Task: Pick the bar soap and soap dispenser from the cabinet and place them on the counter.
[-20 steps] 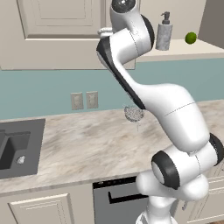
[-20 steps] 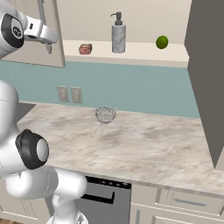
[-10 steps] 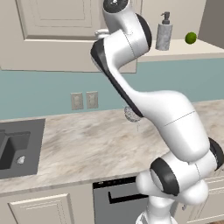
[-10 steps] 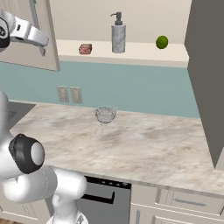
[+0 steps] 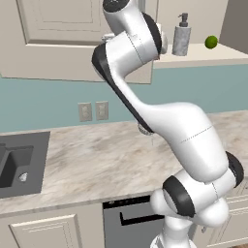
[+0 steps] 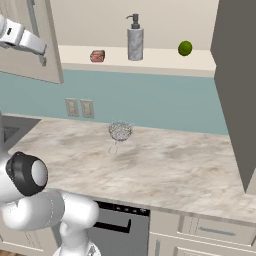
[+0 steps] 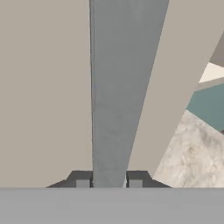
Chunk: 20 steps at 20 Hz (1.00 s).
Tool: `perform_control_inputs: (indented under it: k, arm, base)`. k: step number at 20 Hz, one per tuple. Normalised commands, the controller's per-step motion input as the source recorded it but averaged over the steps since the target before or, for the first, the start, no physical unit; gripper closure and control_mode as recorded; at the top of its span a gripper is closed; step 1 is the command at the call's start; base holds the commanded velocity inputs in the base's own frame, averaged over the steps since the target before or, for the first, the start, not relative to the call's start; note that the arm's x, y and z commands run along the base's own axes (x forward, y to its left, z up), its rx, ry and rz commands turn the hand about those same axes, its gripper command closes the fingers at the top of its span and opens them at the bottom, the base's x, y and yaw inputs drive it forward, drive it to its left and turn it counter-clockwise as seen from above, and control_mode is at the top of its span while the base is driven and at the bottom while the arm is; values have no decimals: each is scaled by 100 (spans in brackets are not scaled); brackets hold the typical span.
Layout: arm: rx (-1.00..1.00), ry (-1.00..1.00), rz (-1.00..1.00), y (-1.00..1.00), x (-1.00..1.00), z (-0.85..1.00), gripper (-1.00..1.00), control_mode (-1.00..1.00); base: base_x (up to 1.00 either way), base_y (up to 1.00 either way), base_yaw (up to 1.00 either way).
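Arm swung left; gripper point(image 7: 108, 180) clamps cabinet point(image 6: 45, 60) handle point(image 7: 122, 87).

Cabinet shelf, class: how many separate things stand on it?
3: the bar soap leftmost, the soap dispenser in the middle, a lime to the right. The open door could hide more.

Grey speckled soap dispenser point(image 6: 135, 44), reddish-brown bar soap point(image 6: 97, 56), beige-tan marbled counter point(image 6: 170, 170).

Cabinet shelf point(image 6: 150, 58) holds bar soap point(image 6: 97, 56), soap dispenser point(image 6: 135, 40), lime point(image 6: 185, 48)
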Motion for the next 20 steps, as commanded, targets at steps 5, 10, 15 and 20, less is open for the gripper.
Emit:
perform_control_inputs:
  k: [5,10,15,20]
  arm:
    - [-2,5,-9,16,-31,0,100,-100]
    - [-1,3,-8,15,-39,0,100,-100]
    - [-1,-2,-5,27,-54,-2,100,-100]
    - [-1,-5,-2,36,-55,-2,100,-100]
  base:
    - [0,0,0]
    - [0,0,0]
    - [0,0,0]
    - [0,0,0]
